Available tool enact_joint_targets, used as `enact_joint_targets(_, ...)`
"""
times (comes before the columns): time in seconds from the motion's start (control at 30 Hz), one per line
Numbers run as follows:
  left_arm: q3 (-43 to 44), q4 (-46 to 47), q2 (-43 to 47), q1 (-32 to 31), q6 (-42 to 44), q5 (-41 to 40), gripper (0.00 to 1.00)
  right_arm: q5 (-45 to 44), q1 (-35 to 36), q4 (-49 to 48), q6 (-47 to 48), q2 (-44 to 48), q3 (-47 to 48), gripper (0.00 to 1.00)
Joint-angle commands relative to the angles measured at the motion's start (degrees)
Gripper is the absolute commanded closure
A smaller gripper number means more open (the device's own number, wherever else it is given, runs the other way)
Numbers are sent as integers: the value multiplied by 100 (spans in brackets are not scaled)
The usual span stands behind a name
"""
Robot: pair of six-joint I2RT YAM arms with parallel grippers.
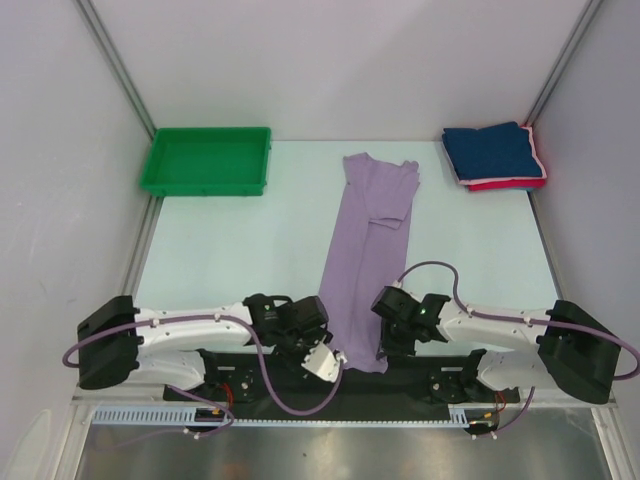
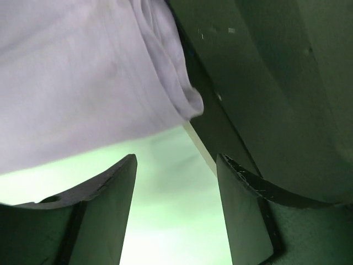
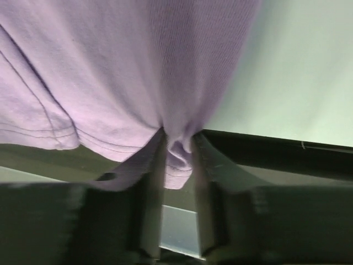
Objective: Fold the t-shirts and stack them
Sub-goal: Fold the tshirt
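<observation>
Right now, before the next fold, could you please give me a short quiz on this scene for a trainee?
1. True or false: the left gripper is clamped on the lavender t-shirt.
2. Where are the folded shirts? A) far right corner B) far left corner C) near left corner
3. What does the right gripper pinch?
Key: 1 false, its jaws stand open and empty; 2 A; 3 the lavender t-shirt's near edge.

I see the pale table [image 1: 230,250] carrying the green tray [image 1: 205,188] at its far left corner, the lavender t-shirt [image 1: 362,260] lying as a long narrow strip down the middle to the near edge, and at the far right a folded stack, the navy t-shirt [image 1: 495,150] on the pink-red t-shirt [image 1: 505,186].
</observation>
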State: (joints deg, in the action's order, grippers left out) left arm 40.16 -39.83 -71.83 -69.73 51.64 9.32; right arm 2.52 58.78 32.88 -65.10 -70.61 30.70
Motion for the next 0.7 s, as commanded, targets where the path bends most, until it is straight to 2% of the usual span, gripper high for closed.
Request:
enact_joint_targets(0.0,-34,511,-181,-303,224,-158,35,11,37,-142,-205,56,-55,74)
enact_joint_targets(0.03,-70,625,-217,-382,241,-211,35,11,37,-142,-213,73,-73,81)
enact_joint_targets(0.13,0,696,-410,-646,242,-229,35,46,-25,-89,-275,170,-169,92)
enact_joint_targets(0.23,325,670,-708,-734,67,-141,37,73,-156,-71,-345,363,-327,99)
enact_joint_targets(0.33,361,827,-972,-735,-48,-167,54,134,-314,-168,-450,644,-485,100)
enact_joint_targets(0.37,274,872,-982,-735,-66,-133,65,195,-358,-203,-460,714,-538,100)
enact_joint_targets(0.43,194,872,-973,-735,-92,-71,76,213,-438,-186,-477,899,-556,100)
enact_joint_targets(0.47,168,846,-947,-735,-101,-88,86,213,-473,-108,-460,943,-547,100)
enact_joint_targets(0.5,167,820,-929,-735,-110,-97,90,257,-499,-72,-399,970,-521,100)
enact_joint_targets(0.53,185,758,-851,-735,-119,-141,100,292,-621,-19,-346,1040,-495,100)
enact_joint_targets(0.67,561,670,-727,-568,-198,-326,100,363,-1139,419,75,1268,-196,100)
